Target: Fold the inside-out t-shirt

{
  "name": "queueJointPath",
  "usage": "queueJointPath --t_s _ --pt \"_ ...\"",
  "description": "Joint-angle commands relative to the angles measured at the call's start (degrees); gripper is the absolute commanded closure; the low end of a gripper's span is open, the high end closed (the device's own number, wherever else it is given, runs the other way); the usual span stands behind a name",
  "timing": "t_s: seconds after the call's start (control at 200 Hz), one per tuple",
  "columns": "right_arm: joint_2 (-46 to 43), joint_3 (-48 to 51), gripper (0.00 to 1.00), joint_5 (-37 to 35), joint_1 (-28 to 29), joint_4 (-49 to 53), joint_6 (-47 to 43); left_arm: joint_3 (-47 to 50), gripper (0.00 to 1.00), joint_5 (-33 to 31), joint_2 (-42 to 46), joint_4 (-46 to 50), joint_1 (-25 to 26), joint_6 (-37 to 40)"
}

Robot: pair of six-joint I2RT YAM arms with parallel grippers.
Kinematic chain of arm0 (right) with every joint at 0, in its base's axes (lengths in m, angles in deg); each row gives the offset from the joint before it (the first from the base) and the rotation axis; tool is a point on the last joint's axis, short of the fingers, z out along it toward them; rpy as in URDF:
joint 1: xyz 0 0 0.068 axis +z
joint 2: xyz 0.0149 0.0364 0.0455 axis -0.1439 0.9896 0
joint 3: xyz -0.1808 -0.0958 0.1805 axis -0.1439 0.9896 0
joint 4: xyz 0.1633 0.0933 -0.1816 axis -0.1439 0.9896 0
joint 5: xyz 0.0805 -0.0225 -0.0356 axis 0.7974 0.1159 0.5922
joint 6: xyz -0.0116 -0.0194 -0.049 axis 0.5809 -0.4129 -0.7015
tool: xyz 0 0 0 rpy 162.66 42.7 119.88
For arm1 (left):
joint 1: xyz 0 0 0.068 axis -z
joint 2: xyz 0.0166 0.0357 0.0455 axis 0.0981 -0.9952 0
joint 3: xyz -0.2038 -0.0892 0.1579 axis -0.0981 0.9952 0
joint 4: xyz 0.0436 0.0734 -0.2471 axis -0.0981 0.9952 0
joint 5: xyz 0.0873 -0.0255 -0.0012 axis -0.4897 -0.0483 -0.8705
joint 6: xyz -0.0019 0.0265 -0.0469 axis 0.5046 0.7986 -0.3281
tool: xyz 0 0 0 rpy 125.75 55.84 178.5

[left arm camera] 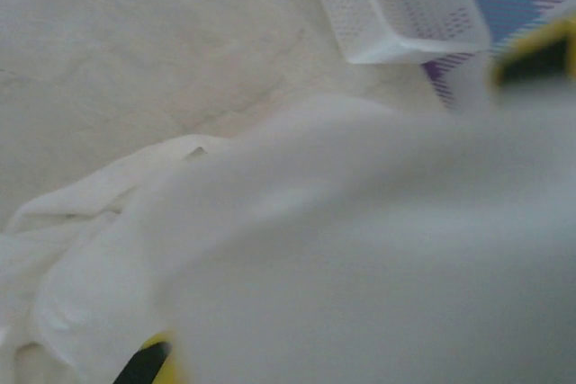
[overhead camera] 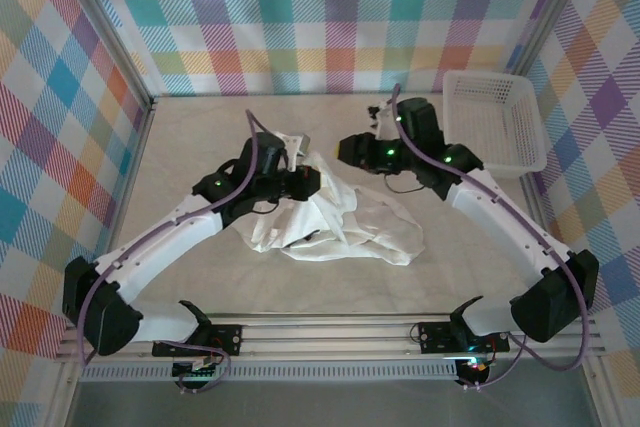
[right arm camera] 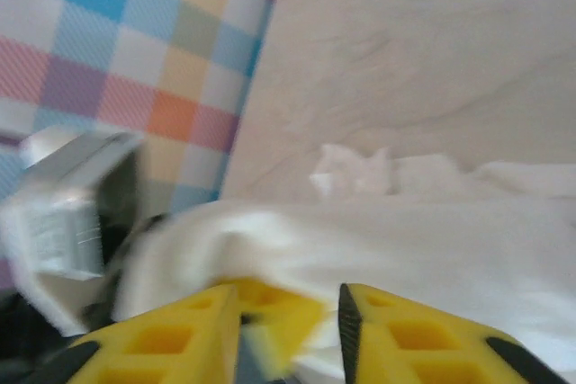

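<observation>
Where the two arms reach up from the bottom of the top view, the inside-out t-shirt [overhead camera: 350, 222] lies crumpled at the middle of the tabletop [overhead camera: 190, 147]. At the heap's upper-left edge the left hand [overhead camera: 305, 182] is clamped on a raised fold, and blurred white cloth drapes close across its wrist view. Just right of it, the right hand [overhead camera: 347, 150] hovers at the shirt's upper edge, its yellow fingers [right arm camera: 180, 339] apart with cloth at their tips. Farther off, at upper right, stands a white mesh basket [overhead camera: 490, 75].
</observation>
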Motion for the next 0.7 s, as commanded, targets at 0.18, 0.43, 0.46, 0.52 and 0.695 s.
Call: queueJointPath --t_s 0.18,0.43,0.46,0.52,0.695 --pt "-11.2 19.9 0.32 11.5 -0.9 -18.9 -23.9 4.9 1.00 17.5 8.2 -5.9 -4.3 -3.3" --pt "-2.6 20.1 0.31 14.6 4.6 -31.9 -28.3 2.4 1.00 23.2 8.3 -7.8 -4.3 -1.9" --pt "-0.9 18.6 0.40 16.5 4.6 -32.0 -26.5 1.6 1.00 21.6 8.3 -6.0 -4.3 -1.0" --pt "1.9 15.2 0.66 20.1 4.6 -30.2 -23.3 0.4 1.00 16.6 8.4 -0.2 -4.4 0.7" --pt "-2.9 17.7 1.00 25.5 4.0 -35.2 -14.5 1.6 0.83 -6.5 10.6 14.2 -6.7 3.3"
